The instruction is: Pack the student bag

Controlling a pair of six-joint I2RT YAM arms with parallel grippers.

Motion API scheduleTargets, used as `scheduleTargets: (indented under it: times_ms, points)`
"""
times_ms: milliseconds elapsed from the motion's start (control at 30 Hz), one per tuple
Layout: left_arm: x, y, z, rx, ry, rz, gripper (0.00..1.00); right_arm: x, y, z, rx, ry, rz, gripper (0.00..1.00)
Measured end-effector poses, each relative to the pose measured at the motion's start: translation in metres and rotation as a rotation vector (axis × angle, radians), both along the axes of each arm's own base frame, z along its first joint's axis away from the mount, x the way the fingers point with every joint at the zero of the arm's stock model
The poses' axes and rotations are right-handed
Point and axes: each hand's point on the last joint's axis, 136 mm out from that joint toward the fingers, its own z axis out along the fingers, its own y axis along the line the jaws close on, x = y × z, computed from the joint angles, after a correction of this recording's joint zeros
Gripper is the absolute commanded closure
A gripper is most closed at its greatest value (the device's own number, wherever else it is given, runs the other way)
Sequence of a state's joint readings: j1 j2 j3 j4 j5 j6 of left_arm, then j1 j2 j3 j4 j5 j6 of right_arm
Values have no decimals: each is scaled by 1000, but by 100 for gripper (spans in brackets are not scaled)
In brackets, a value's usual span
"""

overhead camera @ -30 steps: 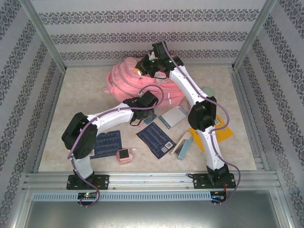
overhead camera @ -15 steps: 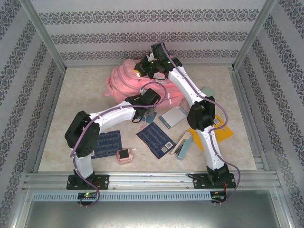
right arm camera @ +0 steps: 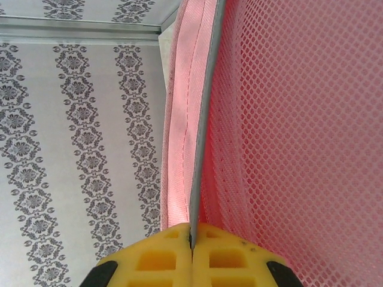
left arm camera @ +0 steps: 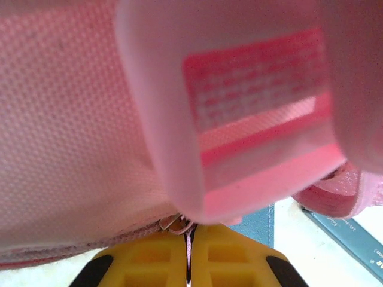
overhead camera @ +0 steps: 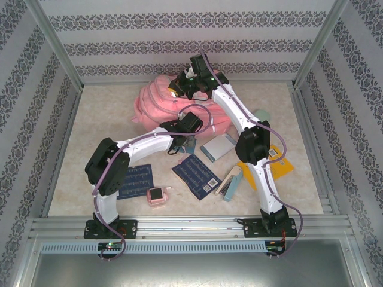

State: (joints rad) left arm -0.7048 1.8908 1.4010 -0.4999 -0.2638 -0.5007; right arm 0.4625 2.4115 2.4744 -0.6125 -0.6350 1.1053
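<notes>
The student bag [overhead camera: 157, 100], a large pink backpack, lies at the back of the table. My left gripper [overhead camera: 178, 131] is at its near edge. In the left wrist view the yellow fingers [left arm camera: 149, 257] are shut on a thin pink zipper pull [left arm camera: 176, 223], under the bag's fabric [left arm camera: 72, 119]. My right gripper [overhead camera: 178, 85] is over the far top of the bag. There its fingers [right arm camera: 155, 257] are shut on a grey-edged pink strap [right arm camera: 187, 149], beside the pink mesh [right arm camera: 299, 119].
In front of the bag lie two dark blue patterned booklets [overhead camera: 134, 180] [overhead camera: 196, 173], a small pink square gadget [overhead camera: 157, 195], a silver-blue notebook [overhead camera: 218, 146], a stapler-like item [overhead camera: 230, 182] and a yellow item [overhead camera: 282, 166]. Patterned walls enclose the table.
The left arm has reached a little farther toward the bag, and its gripper has closed on the zipper pull. The right arm has kept still, holding the strap.
</notes>
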Motion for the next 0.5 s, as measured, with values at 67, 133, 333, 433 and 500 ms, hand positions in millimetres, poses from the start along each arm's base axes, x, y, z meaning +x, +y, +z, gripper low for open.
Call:
scheduleTargets:
  times_ms: [67, 133, 333, 433, 500]
  points:
    - [1, 2, 0, 0, -1, 4, 99, 0, 0, 1, 2, -3, 2, 100]
    - [3, 4, -1, -2, -4, 9, 100, 0, 0, 1, 1, -6, 4, 100]
    - [1, 24, -8, 11, 5, 37, 100, 0, 0, 0, -11, -33, 19, 100]
    - [-1, 39, -7, 14, 9, 58, 100, 0, 0, 0, -19, -52, 30, 100]
    - [-3, 48, -5, 13, 9, 71, 100, 0, -1, -1, -28, -62, 39, 100]
